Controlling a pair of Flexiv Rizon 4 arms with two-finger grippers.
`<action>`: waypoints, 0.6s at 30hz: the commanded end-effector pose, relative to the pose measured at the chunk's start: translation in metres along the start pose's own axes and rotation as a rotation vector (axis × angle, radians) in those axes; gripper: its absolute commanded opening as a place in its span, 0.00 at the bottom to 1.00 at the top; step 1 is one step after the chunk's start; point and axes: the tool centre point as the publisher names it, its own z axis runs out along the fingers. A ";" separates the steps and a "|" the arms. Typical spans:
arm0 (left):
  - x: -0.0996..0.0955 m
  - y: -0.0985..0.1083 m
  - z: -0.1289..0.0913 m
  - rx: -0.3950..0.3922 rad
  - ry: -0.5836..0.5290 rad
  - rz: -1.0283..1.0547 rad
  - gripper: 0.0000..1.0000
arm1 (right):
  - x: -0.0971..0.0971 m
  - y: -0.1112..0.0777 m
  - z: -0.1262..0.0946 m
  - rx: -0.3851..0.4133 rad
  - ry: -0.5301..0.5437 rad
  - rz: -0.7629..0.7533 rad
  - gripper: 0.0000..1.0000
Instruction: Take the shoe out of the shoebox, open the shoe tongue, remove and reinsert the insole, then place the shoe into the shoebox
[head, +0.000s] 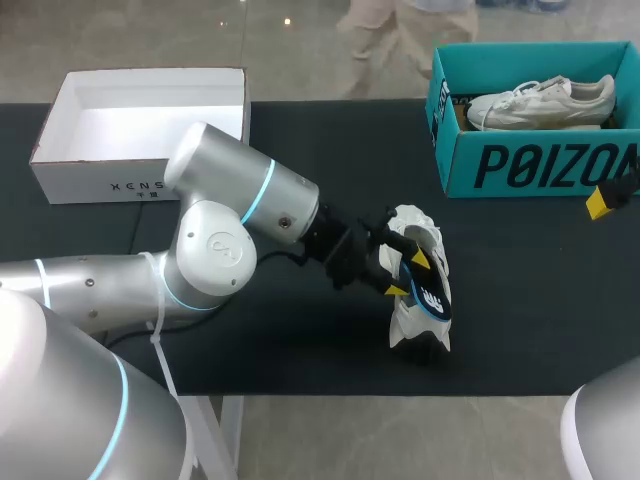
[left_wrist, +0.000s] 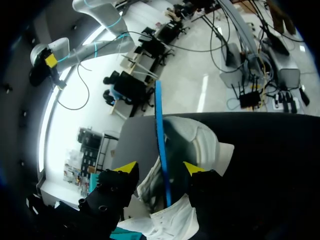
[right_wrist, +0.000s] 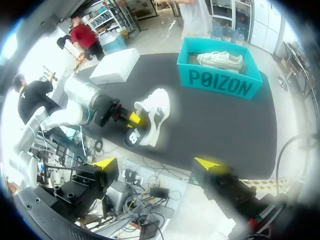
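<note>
A white shoe (head: 412, 325) stands upright on the black table (head: 300, 340), well outside the teal shoebox (head: 530, 165). Its dark insole (head: 432, 298) sticks partly out of the shoe's opening. My left gripper (head: 408, 275) is at that opening. In the left wrist view the insole's thin blue edge (left_wrist: 159, 130) runs between the fingers of the left gripper (left_wrist: 160, 168), which stand apart and open, with the white shoe (left_wrist: 205, 145) just beyond. My right gripper (right_wrist: 157, 162) hangs open and empty off the table's near right side, far from the shoe (right_wrist: 155, 112).
The teal shoebox (right_wrist: 220, 75) stands at the back right and holds a second pale shoe (head: 540, 100). An open white box (head: 100, 175) sits at the back left. One yellow fingertip (head: 600, 201) of my right arm shows in front of the teal box.
</note>
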 end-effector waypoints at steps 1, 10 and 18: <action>-0.001 0.003 0.006 0.006 0.012 -0.008 0.44 | 0.000 0.004 0.000 0.008 -0.001 0.001 1.00; 0.001 0.005 0.011 0.016 0.026 -0.028 0.00 | 0.000 0.004 0.000 0.008 -0.001 0.001 1.00; 0.009 0.009 0.009 0.009 0.044 -0.028 0.00 | 0.000 0.004 0.000 0.008 -0.001 0.001 1.00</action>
